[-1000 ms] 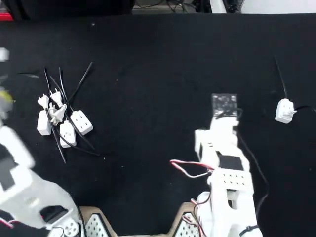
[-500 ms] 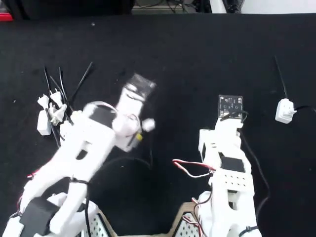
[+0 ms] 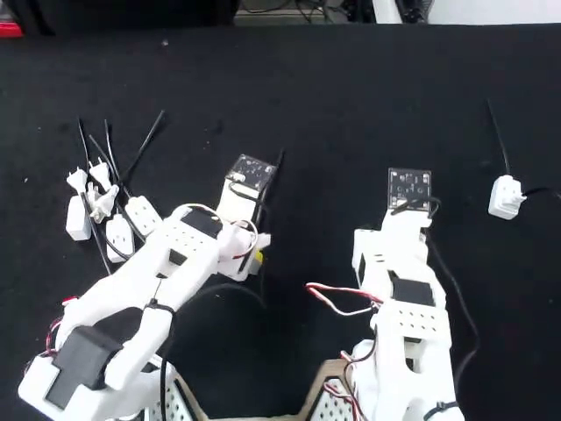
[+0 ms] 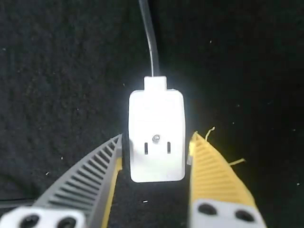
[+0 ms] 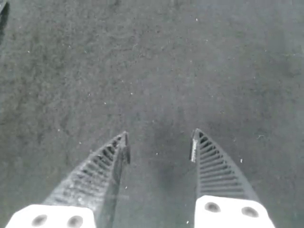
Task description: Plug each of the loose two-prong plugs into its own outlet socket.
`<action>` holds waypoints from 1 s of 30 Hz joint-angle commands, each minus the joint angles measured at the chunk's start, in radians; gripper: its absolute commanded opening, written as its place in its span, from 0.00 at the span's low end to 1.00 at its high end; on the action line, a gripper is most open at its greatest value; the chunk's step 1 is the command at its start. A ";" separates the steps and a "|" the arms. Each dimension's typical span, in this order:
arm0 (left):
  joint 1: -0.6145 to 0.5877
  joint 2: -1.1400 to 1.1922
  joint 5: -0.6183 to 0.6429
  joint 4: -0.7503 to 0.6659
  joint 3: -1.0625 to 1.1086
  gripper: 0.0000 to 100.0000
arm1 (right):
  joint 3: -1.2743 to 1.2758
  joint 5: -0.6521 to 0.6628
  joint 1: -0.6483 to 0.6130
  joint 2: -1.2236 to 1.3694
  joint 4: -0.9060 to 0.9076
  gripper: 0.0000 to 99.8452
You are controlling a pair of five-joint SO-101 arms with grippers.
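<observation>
The left gripper (image 4: 156,138) has its grey and yellow fingers open around a white rectangular plastic outlet socket (image 4: 156,124), one finger beside each long flank. The socket's long axis runs straight out along the line of the jaws. Its blunt end sits back between the fingers, and its cord end points away past the fingertips. Its face with the two slots and the small screw is turned up toward the wrist camera, the slots lying side by side across the jaw gap. A thin black cord (image 4: 149,38) leaves the far end and continues straight ahead of the jaws.

The right gripper (image 5: 160,134) has its jaws moderately wide apart with only the black cloth table cover (image 5: 156,57) between and ahead of them.

A heap of white plugs and sockets with black cords (image 3: 105,215) lies well off to the outer side of the left jaws. A lone white block on a black cord (image 3: 504,197) lies well out beside the right jaws.
</observation>
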 commanded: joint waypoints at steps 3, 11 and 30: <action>-0.139 -0.005 0.005 -0.011 -0.070 0.22 | -0.001 -0.002 -0.017 -0.025 -0.023 0.20; -0.344 -0.003 0.005 0.017 -0.171 0.22 | -0.001 -0.002 -0.018 -0.025 -0.023 0.20; -0.582 0.133 -0.087 -0.064 -0.285 0.22 | -0.001 0.000 -0.018 -0.025 -0.023 0.20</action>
